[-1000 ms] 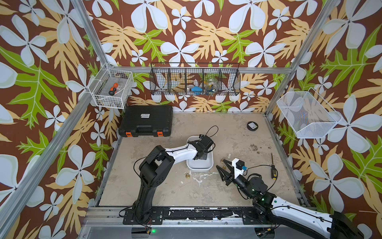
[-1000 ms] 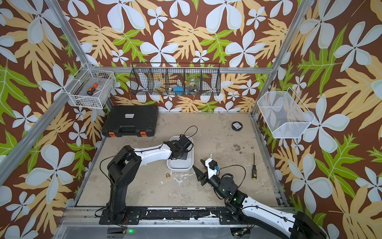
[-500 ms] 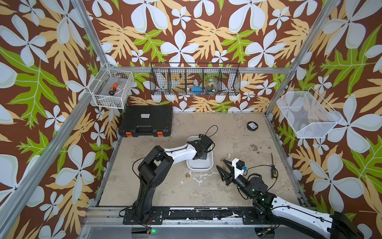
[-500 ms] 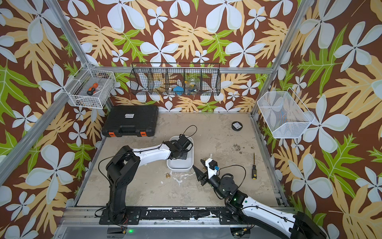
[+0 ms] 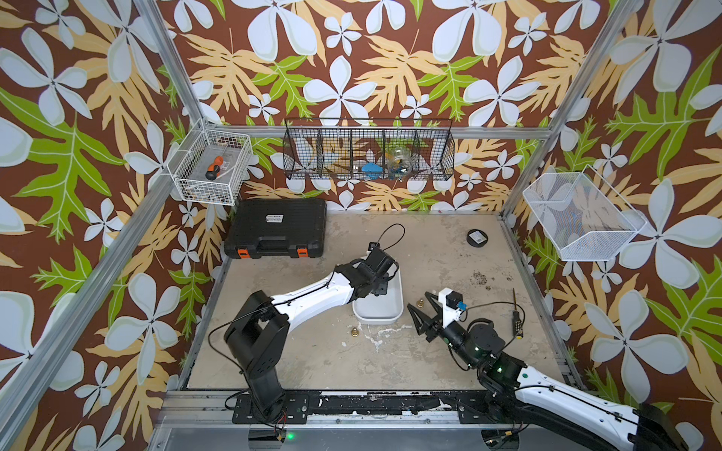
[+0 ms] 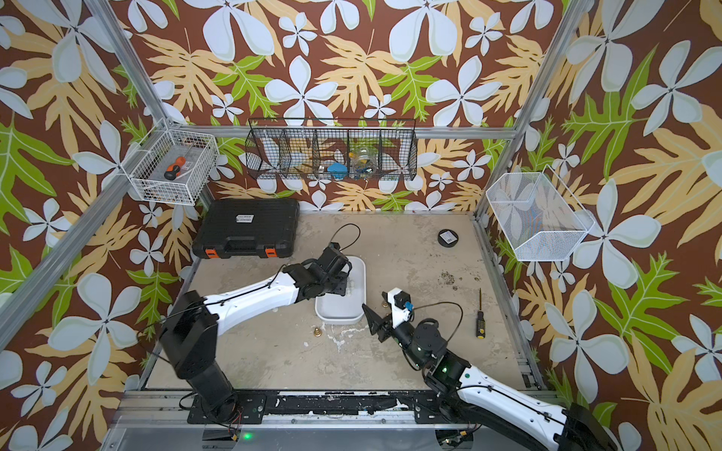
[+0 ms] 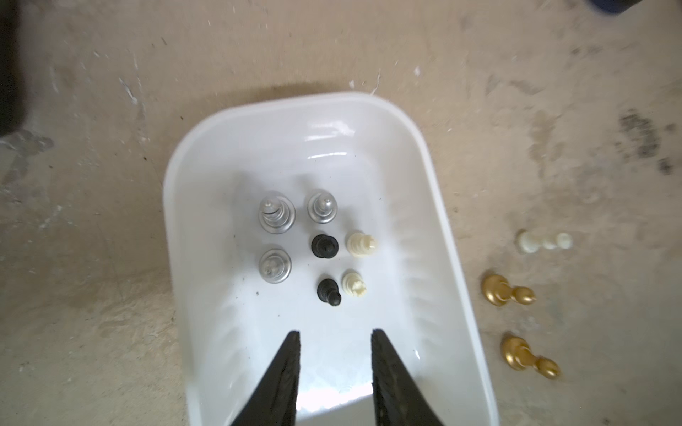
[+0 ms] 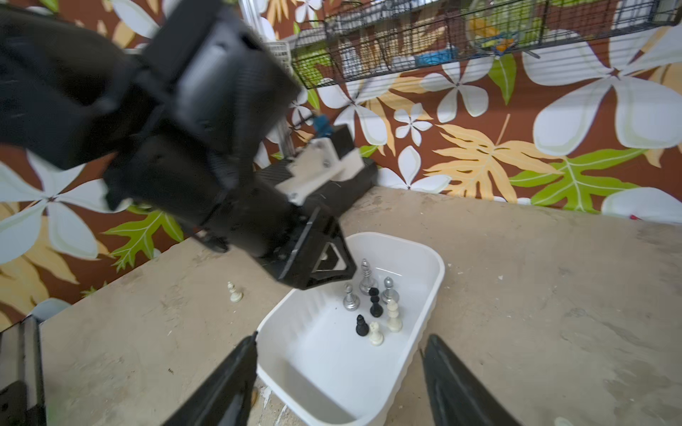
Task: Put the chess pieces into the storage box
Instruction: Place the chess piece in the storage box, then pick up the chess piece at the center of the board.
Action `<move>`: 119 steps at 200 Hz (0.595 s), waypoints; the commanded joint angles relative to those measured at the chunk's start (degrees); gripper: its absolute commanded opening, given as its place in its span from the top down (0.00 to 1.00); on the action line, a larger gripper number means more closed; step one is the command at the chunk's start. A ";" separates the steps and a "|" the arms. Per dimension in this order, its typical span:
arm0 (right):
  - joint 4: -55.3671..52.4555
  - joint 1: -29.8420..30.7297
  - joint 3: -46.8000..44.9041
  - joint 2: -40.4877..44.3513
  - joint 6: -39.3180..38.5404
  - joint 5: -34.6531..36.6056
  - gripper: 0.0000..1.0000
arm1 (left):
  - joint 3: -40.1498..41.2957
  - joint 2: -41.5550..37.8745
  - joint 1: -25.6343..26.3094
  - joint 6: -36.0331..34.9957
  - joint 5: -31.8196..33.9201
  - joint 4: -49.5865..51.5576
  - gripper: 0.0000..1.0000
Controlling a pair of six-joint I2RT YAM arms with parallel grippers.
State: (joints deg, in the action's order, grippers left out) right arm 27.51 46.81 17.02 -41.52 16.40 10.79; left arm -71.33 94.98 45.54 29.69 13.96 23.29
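Top view: my left gripper (image 5: pixel 379 287) hangs over the storage box (image 5: pixel 390 318); my right gripper (image 5: pixel 419 302) is just beside its wall.
Left wrist: my jaws parted, empty; seven chess pieces (image 7: pixel 324 245) stand in the box just ahead.
Right wrist: my jaws spread wide, holding nothing, box ahead between them.

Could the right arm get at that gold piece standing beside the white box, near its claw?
Probably yes. The gold piece stands on bare table right by the right gripper, whose jaws are open and empty. The left gripper hangs over the box, out of the way.
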 commanded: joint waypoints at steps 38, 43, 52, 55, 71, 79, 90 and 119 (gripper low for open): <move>-47.40 -19.12 30.29 -21.90 7.46 -12.86 0.37 | 19.83 -31.73 -0.27 -5.21 -8.28 -9.48 0.40; -48.90 -19.10 31.50 -23.28 6.69 -11.69 0.37 | 21.11 -34.38 -0.29 -5.92 -9.34 -9.34 0.38; -51.24 -19.28 33.49 -25.74 5.66 -9.84 0.37 | 22.99 -38.27 -0.37 -6.98 -10.29 -8.26 0.36; -52.16 -19.34 34.26 -26.42 5.46 -9.04 0.37 | 23.51 -39.45 -0.36 -7.34 -10.48 -7.74 0.35; -55.28 -19.69 37.19 -30.37 4.94 -4.53 0.38 | 25.47 -44.45 -0.43 -8.99 -11.68 -4.62 0.34; -55.91 -20.34 38.29 -32.04 4.87 -3.54 0.39 | 26.40 -46.19 -0.46 -9.38 -12.25 -3.30 0.34; -55.60 -21.77 39.07 -34.23 4.95 -3.36 0.39 | 27.69 -47.87 -0.41 -9.88 -13.54 -2.50 0.34; -54.93 -25.66 41.02 -41.21 4.73 -4.70 0.40 | 29.93 -48.93 -0.36 -11.60 -18.04 -2.69 0.34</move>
State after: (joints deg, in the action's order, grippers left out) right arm -25.12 23.07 56.64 -78.85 21.98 4.99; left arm -42.30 46.44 45.28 20.97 1.23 19.51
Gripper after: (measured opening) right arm 0.602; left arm 0.658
